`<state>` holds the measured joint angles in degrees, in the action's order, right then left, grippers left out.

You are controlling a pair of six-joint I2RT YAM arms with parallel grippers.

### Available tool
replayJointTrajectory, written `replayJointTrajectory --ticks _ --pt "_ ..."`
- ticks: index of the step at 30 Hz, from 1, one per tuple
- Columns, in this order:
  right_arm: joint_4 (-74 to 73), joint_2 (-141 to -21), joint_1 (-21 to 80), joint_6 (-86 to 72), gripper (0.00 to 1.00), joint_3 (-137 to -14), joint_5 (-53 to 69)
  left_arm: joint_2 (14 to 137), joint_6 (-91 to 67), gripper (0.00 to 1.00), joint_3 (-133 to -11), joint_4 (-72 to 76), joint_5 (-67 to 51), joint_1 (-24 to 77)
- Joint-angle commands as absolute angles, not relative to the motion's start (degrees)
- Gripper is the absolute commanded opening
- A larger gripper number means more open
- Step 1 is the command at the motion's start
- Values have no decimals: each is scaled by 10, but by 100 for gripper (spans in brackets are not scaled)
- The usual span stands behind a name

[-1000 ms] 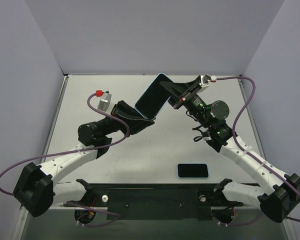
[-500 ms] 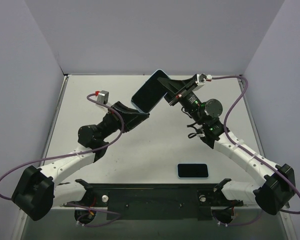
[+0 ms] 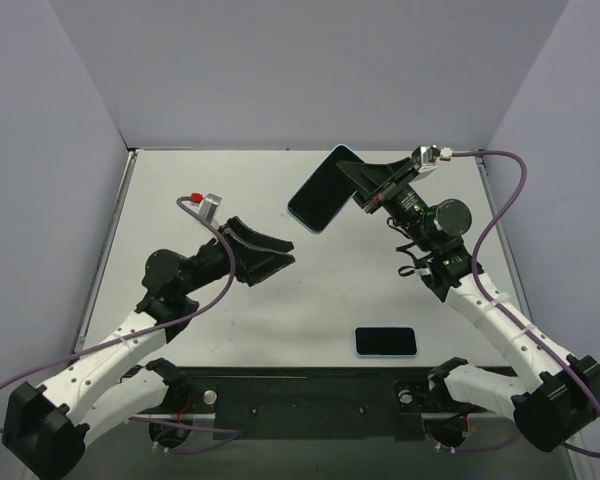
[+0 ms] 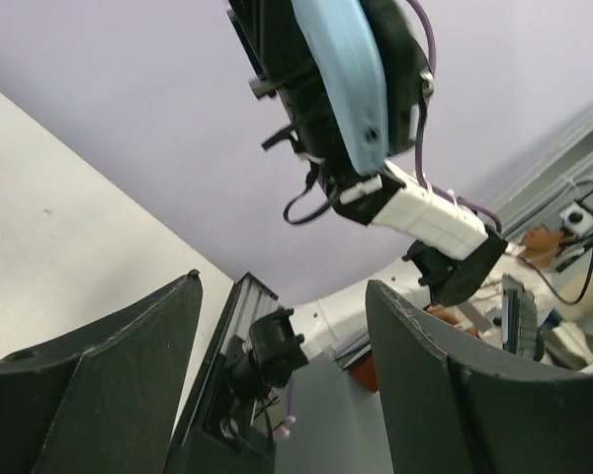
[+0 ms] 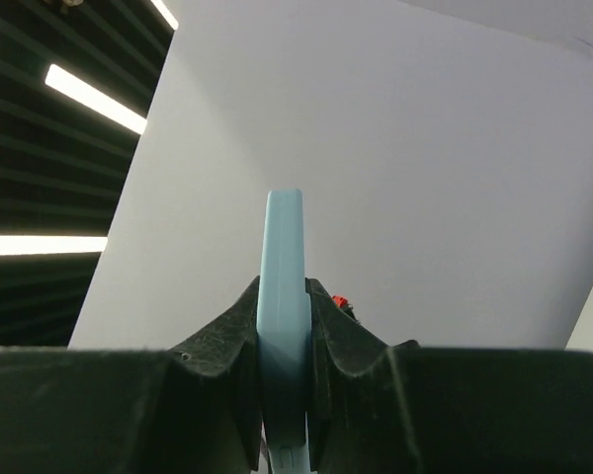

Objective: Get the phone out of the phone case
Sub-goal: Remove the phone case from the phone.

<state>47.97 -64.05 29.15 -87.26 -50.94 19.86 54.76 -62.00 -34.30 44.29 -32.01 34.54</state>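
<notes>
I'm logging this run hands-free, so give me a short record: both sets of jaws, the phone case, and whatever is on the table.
left jaws: open, empty, apart from the case
right jaws: shut on the blue phone case, gripping its edge
blue phone case: held in the air, tilted, dark face up
phone: seems seated in the case, not certain
table: a dark slab with blue rim lies flat near the arm bases

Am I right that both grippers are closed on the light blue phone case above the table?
Not quite: only the right gripper is closed on the light blue phone case above the table; the left gripper stands open, apart from it, per the top external view.
</notes>
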Motion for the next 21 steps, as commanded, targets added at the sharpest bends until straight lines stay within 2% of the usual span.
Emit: replayJointTrajectory --ticks 1,5,9,13,21 --pt "501 -607 269 -828 0 -540 243 447 -504 78 -364 278 -382 340" --pt "415 -596 266 -758 0 -555 270 422 -506 78 -430 224 -426 336" --pt "377 -585 265 -730 0 -558 279 480 -639 77 -514 239 -448 336" --pt "380 -590 265 -742 0 -556 279 530 -746 75 -511 383 -471 337" --pt "403 -589 265 -776 0 -544 270 556 -766 75 -495 427 -461 345"
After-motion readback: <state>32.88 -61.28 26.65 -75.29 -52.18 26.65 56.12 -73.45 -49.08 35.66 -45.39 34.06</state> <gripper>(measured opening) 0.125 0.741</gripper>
